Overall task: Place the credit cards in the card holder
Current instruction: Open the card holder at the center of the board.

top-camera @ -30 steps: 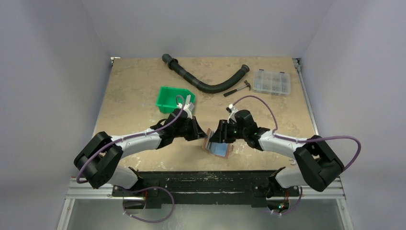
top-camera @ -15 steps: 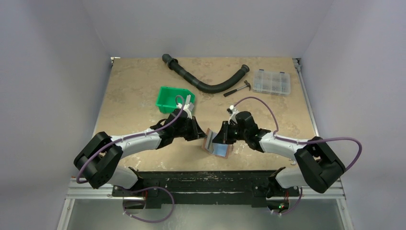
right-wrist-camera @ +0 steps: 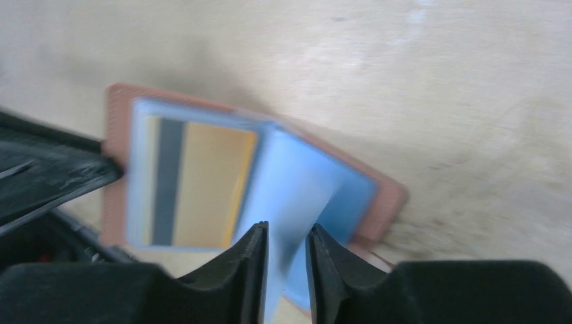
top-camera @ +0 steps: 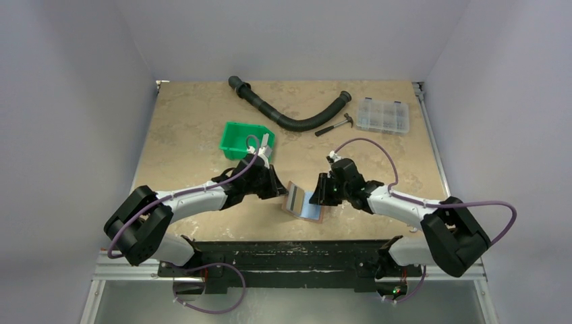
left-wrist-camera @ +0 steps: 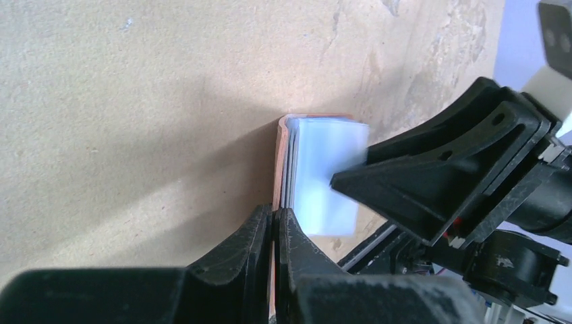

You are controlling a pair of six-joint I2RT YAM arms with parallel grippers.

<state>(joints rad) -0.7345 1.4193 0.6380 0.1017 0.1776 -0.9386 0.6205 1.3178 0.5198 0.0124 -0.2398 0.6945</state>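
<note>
The reddish-brown card holder [top-camera: 320, 215] lies open near the table's front edge. My left gripper [top-camera: 283, 190] is shut on its left cover [left-wrist-camera: 276, 162] and holds that cover raised. In the right wrist view the yellow-gold card [right-wrist-camera: 206, 182] sits in a clear sleeve on the holder's [right-wrist-camera: 386, 196] left side. A light blue card [right-wrist-camera: 297, 182] slants up from the middle. It passes between the fingers of my right gripper [right-wrist-camera: 287, 233], whose jaws stand a narrow gap apart. It also shows in the left wrist view [left-wrist-camera: 324, 172] and from above [top-camera: 310, 206], just left of my right gripper [top-camera: 322, 196].
A green bin [top-camera: 243, 138] stands behind the left gripper. A black corrugated hose [top-camera: 283, 116], a small hammer [top-camera: 335, 126] and a clear compartment box [top-camera: 383, 115] lie at the back. The table's front edge [top-camera: 290, 237] is just below the holder.
My right gripper has drawn back a little to the right. The holder's left cover now leans further open. The left arm has hardly moved.
</note>
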